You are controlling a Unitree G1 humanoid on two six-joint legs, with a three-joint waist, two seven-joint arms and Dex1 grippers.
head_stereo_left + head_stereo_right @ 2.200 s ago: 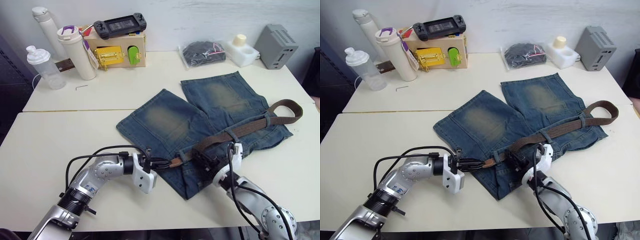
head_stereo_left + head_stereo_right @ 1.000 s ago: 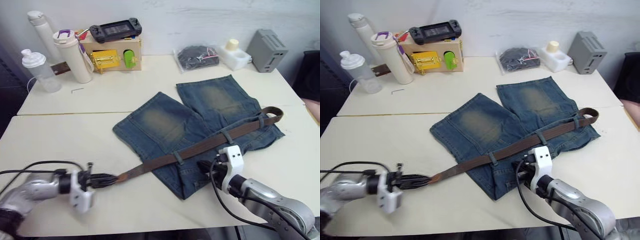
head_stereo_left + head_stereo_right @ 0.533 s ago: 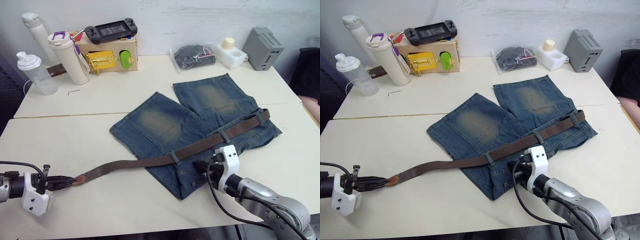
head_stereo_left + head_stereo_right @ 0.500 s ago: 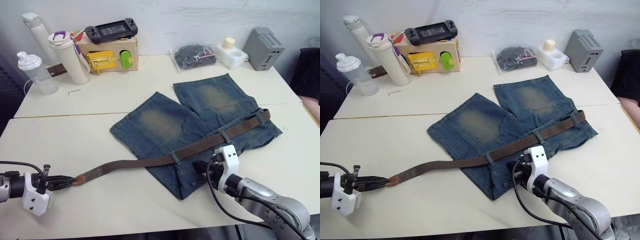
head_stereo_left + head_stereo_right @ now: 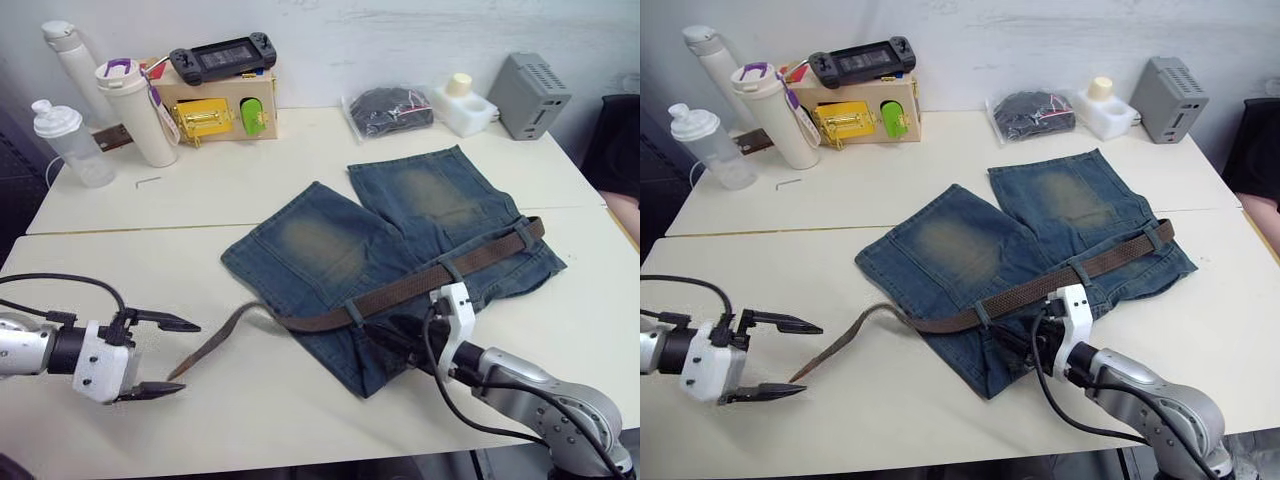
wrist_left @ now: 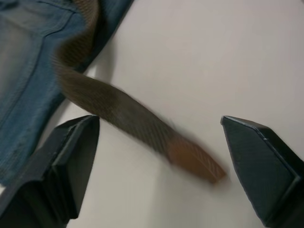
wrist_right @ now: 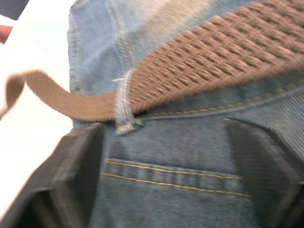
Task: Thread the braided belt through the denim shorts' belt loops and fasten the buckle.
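The dark-brown braided belt (image 5: 420,283) runs through several belt loops (image 5: 354,312) of the faded blue denim shorts (image 5: 400,250), its tip loose between the spread left hand's (image 5: 160,356) fingers, the right hand (image 5: 392,341) spread at the waistband, fastening still ahead.

A light wooden box (image 5: 214,105) with a yellow latch plate and a green knob on its front stands at the back of the cream table (image 5: 250,180), with a black handheld game console (image 5: 221,58) resting on top. Left of the box are a tall white tumbler with a purple-trimmed lid (image 5: 134,112), a clear plastic shaker bottle (image 5: 64,145), a slim white bottle (image 5: 68,55) and a small hex key (image 5: 148,181). Right of the box lie a dark bundle in a clear bag (image 5: 388,110), a white block holding a pale cylinder (image 5: 465,104) and a grey ridged device (image 5: 533,97).
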